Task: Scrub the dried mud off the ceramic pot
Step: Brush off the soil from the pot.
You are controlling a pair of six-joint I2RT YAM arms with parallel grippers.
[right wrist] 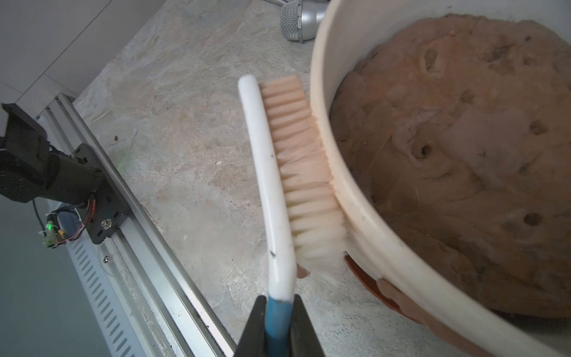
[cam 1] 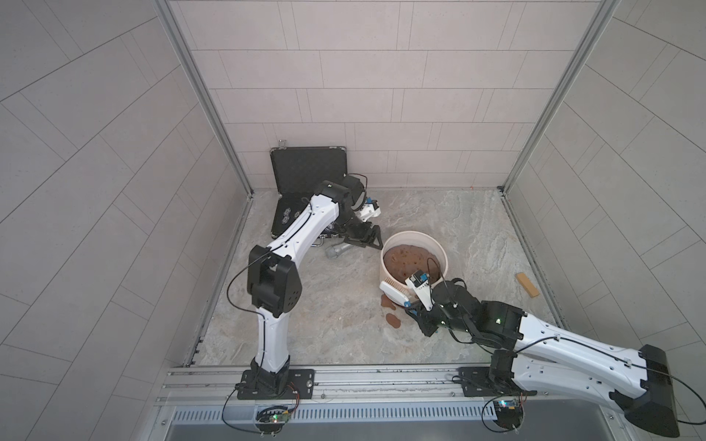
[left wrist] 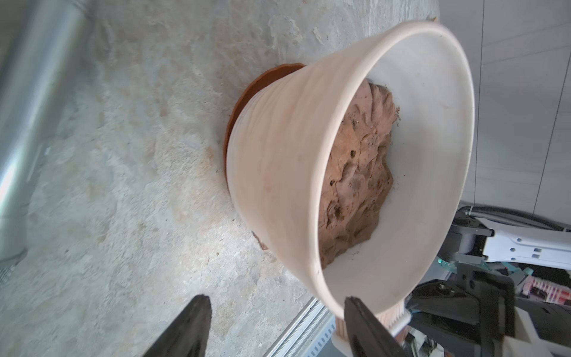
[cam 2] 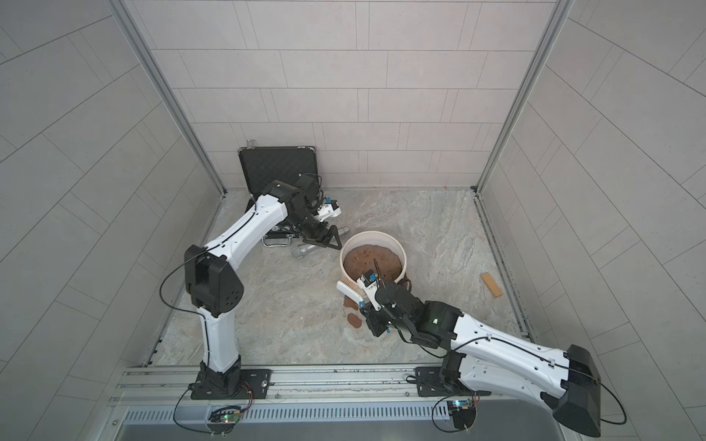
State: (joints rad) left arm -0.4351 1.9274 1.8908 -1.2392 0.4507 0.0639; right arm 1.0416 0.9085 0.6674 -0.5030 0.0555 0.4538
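Note:
The ceramic pot point(cam 1: 414, 237) point(cam 2: 372, 236) point(left wrist: 278, 154) point(right wrist: 355, 201) stands mid-floor on a reddish saucer point(left wrist: 247, 92), with a lumpy soil mound point(cam 1: 410, 259) inside. Brown patches of dried mud point(cam 1: 393, 321) point(cam 2: 354, 320) lie by its near foot, and one point(right wrist: 401, 299) sits low on the wall. My right gripper point(cam 1: 412, 305) point(right wrist: 279, 306) is shut on the blue handle end of a white brush point(cam 1: 393, 292) point(right wrist: 268, 185). The brush bristles point(right wrist: 306, 160) press against the pot's outer wall under the rim. Beside the pot's far-left rim, my left gripper point(cam 1: 368, 241) point(left wrist: 278, 309) is open and holds nothing.
An open black case point(cam 1: 305, 168) leans on the back wall behind the left arm. A grey metal cylinder point(cam 1: 338, 250) point(right wrist: 301, 23) lies on the floor left of the pot. A wooden block point(cam 1: 527, 284) rests at the right wall. The aluminium rail point(cam 1: 344, 378) runs along the front.

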